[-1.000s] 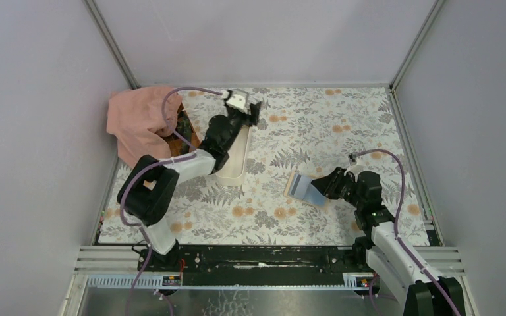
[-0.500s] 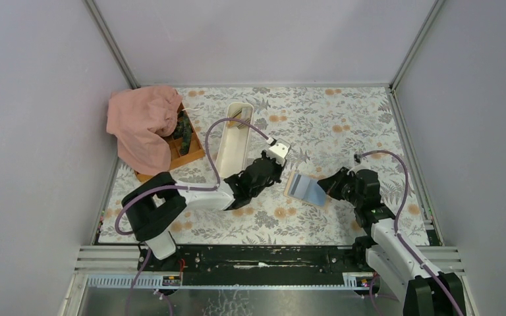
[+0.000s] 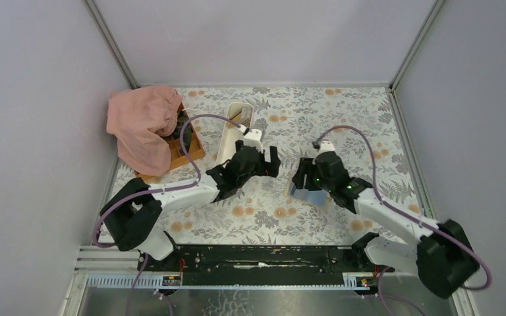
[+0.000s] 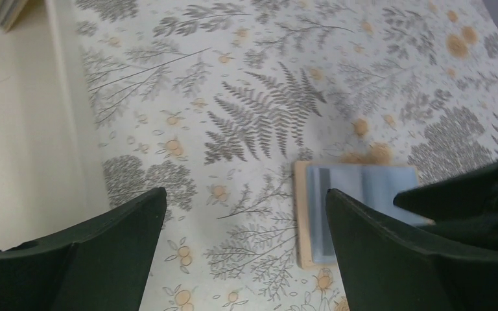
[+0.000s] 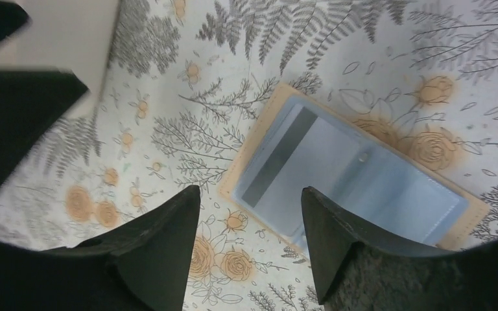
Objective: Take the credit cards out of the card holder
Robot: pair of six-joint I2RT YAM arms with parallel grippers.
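Left arm is beside and right arm is over the open card holder, jaws parted and holding nothing, readying to empty it.

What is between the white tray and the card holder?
Only bare floral tablecloth, clear in the left wrist view; the top view shows the left gripper hanging above that stretch.

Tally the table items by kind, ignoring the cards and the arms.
Card holder: 1
White tray: 1
Wooden box: 1
Pink cloth: 1
Total: 4
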